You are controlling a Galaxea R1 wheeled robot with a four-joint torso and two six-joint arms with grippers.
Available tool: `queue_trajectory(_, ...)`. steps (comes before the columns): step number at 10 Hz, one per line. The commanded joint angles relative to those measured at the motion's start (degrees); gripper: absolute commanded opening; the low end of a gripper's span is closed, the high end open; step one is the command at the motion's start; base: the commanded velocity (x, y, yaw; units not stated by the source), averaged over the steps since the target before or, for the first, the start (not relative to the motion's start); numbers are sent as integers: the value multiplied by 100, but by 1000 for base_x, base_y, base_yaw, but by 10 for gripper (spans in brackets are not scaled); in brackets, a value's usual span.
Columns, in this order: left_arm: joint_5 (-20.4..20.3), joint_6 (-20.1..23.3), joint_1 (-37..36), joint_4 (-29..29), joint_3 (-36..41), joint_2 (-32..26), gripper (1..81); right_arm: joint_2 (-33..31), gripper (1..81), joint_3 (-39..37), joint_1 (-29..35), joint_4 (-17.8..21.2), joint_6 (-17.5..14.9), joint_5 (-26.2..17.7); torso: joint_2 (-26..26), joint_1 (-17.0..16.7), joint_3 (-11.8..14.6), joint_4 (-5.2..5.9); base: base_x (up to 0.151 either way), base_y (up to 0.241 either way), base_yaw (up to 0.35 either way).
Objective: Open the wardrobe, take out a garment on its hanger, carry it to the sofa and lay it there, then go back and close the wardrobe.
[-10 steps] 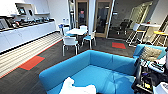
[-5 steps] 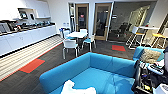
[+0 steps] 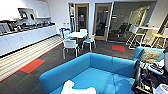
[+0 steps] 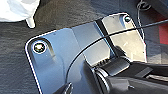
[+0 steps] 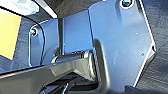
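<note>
One garment: the white T-shirt [image 3: 78, 88] lies crumpled on the near left part of the seat of the sofa [image 3: 105, 67], at the near edge of the head view; no claw touches it.
Sofa: bright blue, with a high back that wraps round the far side and the left end; it takes up the near middle of the room.
Hanger: cannot be made out in the cloth.
Left claw: open; the left wrist view shows the robot's own dark plate above dark carpet.
Right claw: open too; the right wrist view shows the plate and jointed bar over dark carpet.
Left wrist detail: a white rounded object [image 4: 18, 9] with a small white peg under it sits at one corner, over the carpet; what it is cannot be told.
Floor: dark carpet [image 3: 52, 60] with an orange patch [image 3: 32, 65] to the left of the sofa, another orange patch [image 3: 118, 48] far right, and a pale striped strip along the counter.
Left side: a long white kitchen counter [image 3: 25, 37] with wall cabinets above.
Middle far: a white table [image 3: 77, 34] with white chairs [image 3: 70, 45] around it, beyond the sofa back.
Far wall: two wooden-framed glass doors [image 3: 102, 21].
Far right: tall stools [image 3: 135, 37] at a high table.
Near right: dark robot equipment [image 3: 150, 77] just beside the sofa's right end.
</note>
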Motion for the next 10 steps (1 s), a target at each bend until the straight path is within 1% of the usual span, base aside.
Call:
queue_trajectory(1, 199, 12, -290, 74, -17, -16, 811, 14, 811, 13, 171, 4, -17, -319, 0, 7, 0, 0, 0, 0, 0)
queue_trajectory(10, 199, 21, -290, 83, -17, -24, 811, 14, 811, 30, 153, -5, -17, -318, -7, 7, 5, 0, -77, 0, 0)
